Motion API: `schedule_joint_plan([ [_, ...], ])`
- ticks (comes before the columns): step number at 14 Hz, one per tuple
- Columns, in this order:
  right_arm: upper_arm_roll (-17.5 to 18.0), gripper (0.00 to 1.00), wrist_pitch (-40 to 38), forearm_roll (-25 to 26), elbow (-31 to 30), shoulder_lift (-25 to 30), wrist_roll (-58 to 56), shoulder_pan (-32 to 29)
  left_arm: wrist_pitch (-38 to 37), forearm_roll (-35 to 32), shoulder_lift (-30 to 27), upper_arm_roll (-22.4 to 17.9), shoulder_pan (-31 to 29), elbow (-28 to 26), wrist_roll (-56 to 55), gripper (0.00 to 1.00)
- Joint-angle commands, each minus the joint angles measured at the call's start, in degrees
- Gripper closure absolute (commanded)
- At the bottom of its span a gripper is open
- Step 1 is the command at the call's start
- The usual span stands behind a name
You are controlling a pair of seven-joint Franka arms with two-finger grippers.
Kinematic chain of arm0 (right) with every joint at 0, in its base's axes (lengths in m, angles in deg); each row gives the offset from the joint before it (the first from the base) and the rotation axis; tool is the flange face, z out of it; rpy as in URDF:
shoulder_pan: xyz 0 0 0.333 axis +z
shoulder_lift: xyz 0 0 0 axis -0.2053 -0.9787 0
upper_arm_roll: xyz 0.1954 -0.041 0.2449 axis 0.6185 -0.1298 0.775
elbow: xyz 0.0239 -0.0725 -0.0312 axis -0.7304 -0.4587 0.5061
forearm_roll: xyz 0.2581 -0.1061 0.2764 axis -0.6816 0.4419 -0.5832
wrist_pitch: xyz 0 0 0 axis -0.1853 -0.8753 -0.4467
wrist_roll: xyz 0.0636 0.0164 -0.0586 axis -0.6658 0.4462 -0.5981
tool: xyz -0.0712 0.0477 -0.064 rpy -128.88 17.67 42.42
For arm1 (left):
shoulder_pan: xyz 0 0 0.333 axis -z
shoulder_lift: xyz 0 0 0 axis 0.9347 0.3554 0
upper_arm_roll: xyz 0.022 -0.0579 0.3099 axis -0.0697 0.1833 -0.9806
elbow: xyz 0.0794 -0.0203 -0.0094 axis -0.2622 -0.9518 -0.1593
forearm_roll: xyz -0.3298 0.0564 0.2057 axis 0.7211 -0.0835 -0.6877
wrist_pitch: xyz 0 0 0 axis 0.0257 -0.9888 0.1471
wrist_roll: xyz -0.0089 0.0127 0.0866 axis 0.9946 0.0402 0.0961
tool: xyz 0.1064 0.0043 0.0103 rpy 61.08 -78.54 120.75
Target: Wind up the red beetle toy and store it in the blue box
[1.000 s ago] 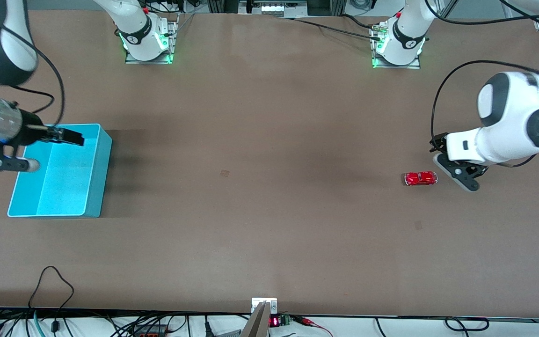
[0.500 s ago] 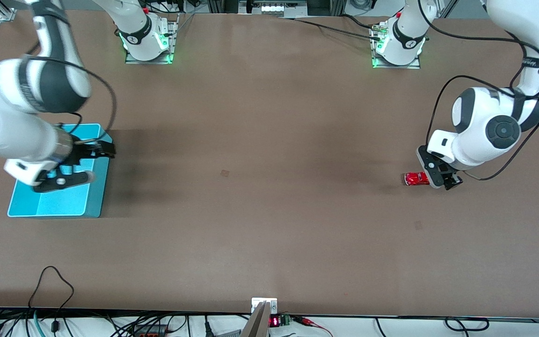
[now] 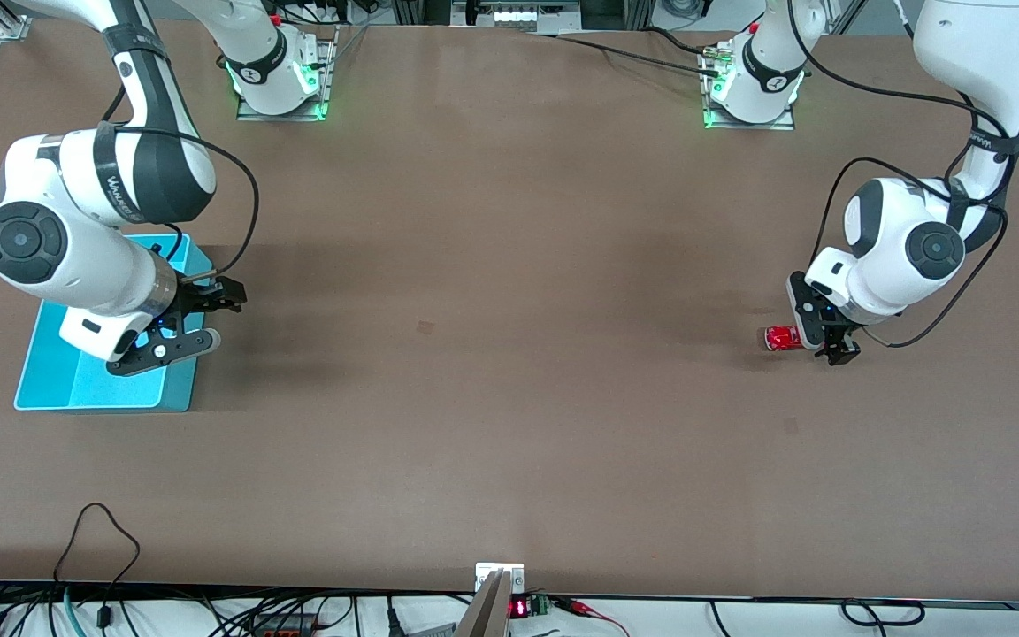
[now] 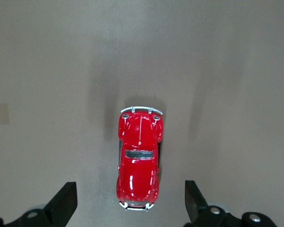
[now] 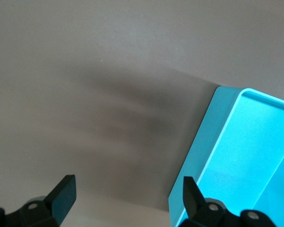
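The red beetle toy (image 3: 779,337) stands on the table toward the left arm's end, partly covered by my left hand. My left gripper (image 3: 823,341) is low over it and open. In the left wrist view the toy (image 4: 138,161) lies lengthwise, with one end between the fingers and touching neither; the gripper (image 4: 130,208) is empty. The blue box (image 3: 58,380) sits toward the right arm's end. My right gripper (image 3: 225,296) is open and empty over the box's wall that faces the table's middle. In the right wrist view (image 5: 128,198) it straddles the box's wall.
Bare brown table (image 3: 492,354) lies between the toy and the box. The two arm bases (image 3: 279,80) stand along the back edge. Cables and a small display (image 3: 518,609) run along the front edge.
My left gripper has come down over the toy, covering one end of it. My right arm has swung from over the box's interior to its wall facing the table's middle.
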Motion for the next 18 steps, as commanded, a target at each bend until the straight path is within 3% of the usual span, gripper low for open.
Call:
schedule_joint_plan([
  [1, 0.1, 0.00, 0.6, 0.2, -0.3, 0.3, -1.8, -0.4, 3.6, -0.4, 2.5, 0.9, -1.7, 0.1, 4.5, 0.00],
  [10, 0.2, 0.00, -2.8, 0.0, -0.5, 1.2, -11.3, 0.0, 3.9, -0.3, 2.9, 1.3, -1.7, -1.4, 4.9, 0.00],
  [13, 0.1, 0.00, -2.4, 0.0, -0.3, 1.2, -10.5, 0.2, 3.8, -0.3, 2.9, 1.4, -1.7, -1.4, 4.9, 0.23],
  [14, 0.1, 0.00, -2.5, 0.0, -0.3, 1.2, -10.9, -0.1, 3.9, -0.3, 2.9, 1.4, -1.7, -1.4, 4.9, 0.42],
  [16, -0.4, 0.00, -2.8, 0.0, -0.3, 1.4, -11.6, -0.2, 4.0, -0.2, 2.8, 1.5, -1.7, -1.4, 4.9, 0.58],
  [18, -0.4, 0.00, -2.2, 0.1, -0.1, 1.3, -13.1, -0.3, 3.9, -0.2, 2.9, 1.5, -1.8, -1.4, 4.7, 0.61],
])
